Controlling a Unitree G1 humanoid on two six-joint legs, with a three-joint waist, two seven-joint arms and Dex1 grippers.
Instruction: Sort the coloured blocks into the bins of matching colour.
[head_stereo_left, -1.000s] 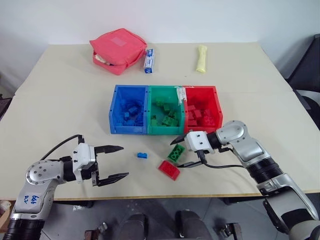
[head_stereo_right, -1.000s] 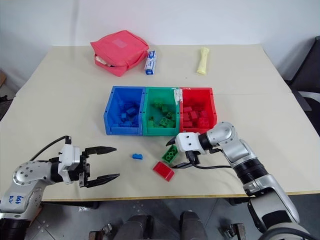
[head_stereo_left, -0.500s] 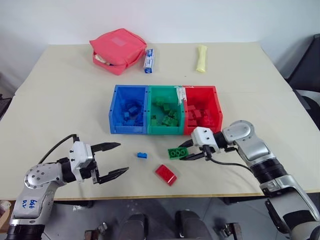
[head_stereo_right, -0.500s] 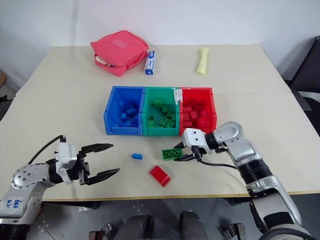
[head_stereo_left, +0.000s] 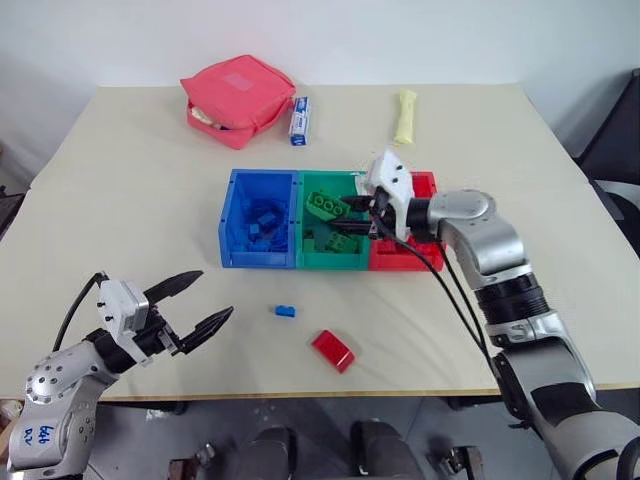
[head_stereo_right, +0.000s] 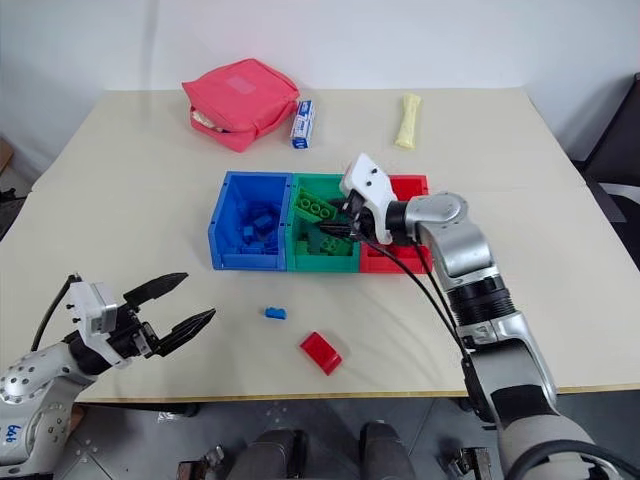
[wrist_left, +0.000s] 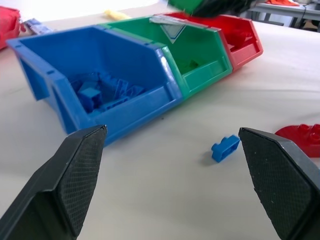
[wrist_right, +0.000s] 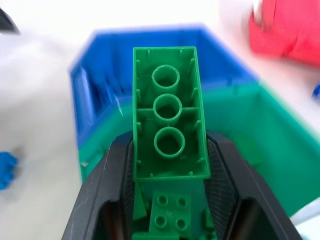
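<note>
Right pincer: clamped tight on a long green studded plastic brick, which it has lifted off the tabletop in the last second and carried up over the green square open-topped plastic bin; the brick hangs above the green pieces already inside, not yet let go. Judged: a release here would put it in the matching compartment. Flanking bins: blue square plastic bin toward the robot's left, red square plastic bin toward its right, joined in one row. Left pincer: spread fully wide, holding nothing, shifted a little outward. Still loose on the tabletop: small blue studded plastic brick; flat red studded plastic brick near it.
</note>
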